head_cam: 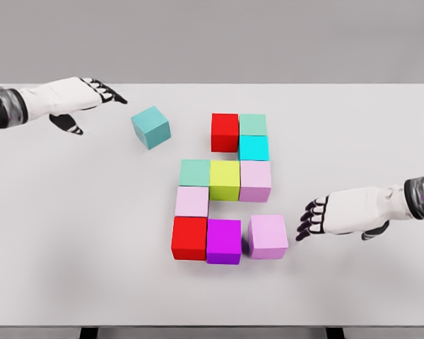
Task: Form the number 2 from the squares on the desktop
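You are looking down on a white tabletop (71, 233) with eleven coloured cubes. Ten sit in a cluster near the table's centre. Top row: a red cube (225, 131) with a pale green cube (253, 124) touching it at 3 o'clock. Directly at 6 o'clock from the pale green one, touching, sits a cyan cube (254, 147). Middle row, left to right, all touching: a sea-green cube (194, 172), a yellow-green cube (225, 179), a light pink cube (255, 180). At 6 o'clock from the sea-green cube lies a pale pink cube (191, 201). Bottom row: a second red cube (189, 237) and a magenta cube (224, 241) touching, then a lilac-pink cube (268, 236) just beside the magenta one, turned slightly, with a thin gap.

The eleventh, a loose teal cube (150, 126), sits rotated, at 10 o'clock from the cluster and apart from it.

Your left hand (81, 99) hovers at 9 o'clock from the teal cube, near it but not touching; fingers extended, released, holding nothing. Your right hand (339, 214) lies at 3 o'clock from the lilac-pink cube, close by without contact; fingers loosely bent toward it, grasping nothing.
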